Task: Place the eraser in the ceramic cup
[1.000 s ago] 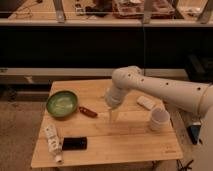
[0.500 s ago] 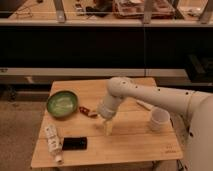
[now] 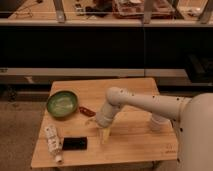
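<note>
On pale wood table, dark glass-fronted counter behind, I see round green bowl at picture-left side. White cup sits well to picture-right of bowl, upper part hidden by my arm. Eraser, flat black slab, lies nearer front edge than bowl, untouched. Gripper hangs low, picture-right of bowl, just beside eraser, fingers apart, empty.
</note>
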{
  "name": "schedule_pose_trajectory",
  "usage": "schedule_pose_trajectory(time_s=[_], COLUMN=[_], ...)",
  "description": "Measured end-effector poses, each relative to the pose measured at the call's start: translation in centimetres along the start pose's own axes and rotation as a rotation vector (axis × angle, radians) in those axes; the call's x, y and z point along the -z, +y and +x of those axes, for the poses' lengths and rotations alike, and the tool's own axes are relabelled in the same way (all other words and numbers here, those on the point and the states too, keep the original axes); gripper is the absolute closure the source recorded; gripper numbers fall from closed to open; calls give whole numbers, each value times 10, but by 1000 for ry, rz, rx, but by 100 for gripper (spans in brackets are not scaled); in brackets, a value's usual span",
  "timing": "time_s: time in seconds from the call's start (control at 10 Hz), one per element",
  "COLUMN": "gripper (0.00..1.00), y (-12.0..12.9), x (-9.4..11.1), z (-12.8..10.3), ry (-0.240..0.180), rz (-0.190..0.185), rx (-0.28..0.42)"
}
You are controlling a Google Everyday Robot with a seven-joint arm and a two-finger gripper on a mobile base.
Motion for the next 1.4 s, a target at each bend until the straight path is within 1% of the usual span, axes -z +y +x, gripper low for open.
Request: schedule_pose_trajectory(time_s=[0.1, 0.4, 0.8, 0.9, 1.0, 1.1, 1.2, 1.4], gripper=[20, 20, 20, 22, 30, 44, 52, 74], y=[-1, 9, 10, 9, 7, 6, 5, 3], x=[-14, -36, -50, -52, -56, -59, -60, -66], z=[-4, -4, -13, -15, -18, -20, -21, -25], ry=[-16, -38, -78, -84, -92, -102, -109, -130], rz=[0, -22, -35, -37, -42, -44, -43, -48], rx=[-2, -26, -70, -73, -75, -78, -78, -71])
